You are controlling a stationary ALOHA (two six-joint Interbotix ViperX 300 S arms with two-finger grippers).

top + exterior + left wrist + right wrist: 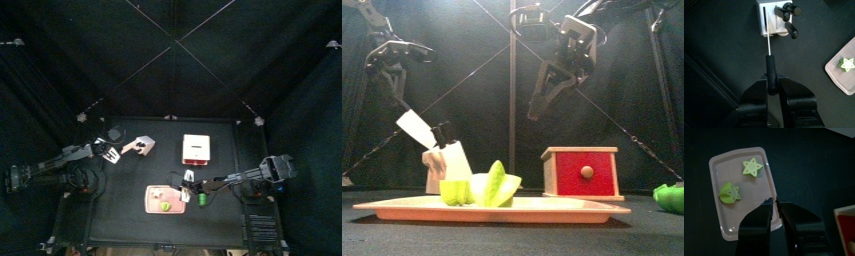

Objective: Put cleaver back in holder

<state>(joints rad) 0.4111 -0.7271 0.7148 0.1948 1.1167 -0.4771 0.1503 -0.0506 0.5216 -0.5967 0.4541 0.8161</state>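
The cleaver shows edge-on in the left wrist view, and my left gripper is shut on its black handle. Its blade tip reaches the top of the small grey-and-white holder, where three other black handles stick out. The front view has the white blade tilted above the holder. From above, the left gripper sits just left of the holder. My right gripper hovers over the pink tray's edge, jaws partly open, holding nothing.
A white box with a red front stands right of the holder, at the table's middle. The tray near the front edge carries green star-shaped slices. A green vegetable lies at the front right.
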